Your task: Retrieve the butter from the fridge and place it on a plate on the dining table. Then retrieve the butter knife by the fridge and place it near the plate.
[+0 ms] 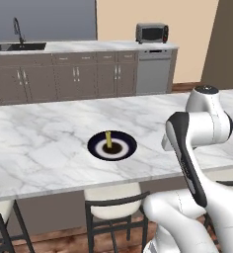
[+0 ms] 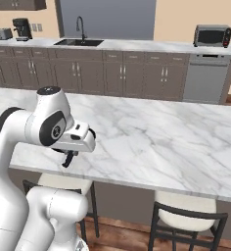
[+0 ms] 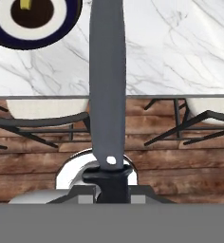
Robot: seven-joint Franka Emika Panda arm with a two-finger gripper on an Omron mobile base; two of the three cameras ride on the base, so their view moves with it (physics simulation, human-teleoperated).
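Hand view: gripper (image 3: pixel 107 179) clamps butter knife (image 3: pixel 107 80); arm folded.

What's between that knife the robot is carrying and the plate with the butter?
Just bare marble: in the hand view the butter knife reaches over the dining table, and nothing lies between it and the plate.

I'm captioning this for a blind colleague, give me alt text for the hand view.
A grey butter knife held in the shut gripper points up toward the white marble dining table. At the top left sits the dark plate carrying the yellow butter. Below the table edge are stools over a wooden floor.
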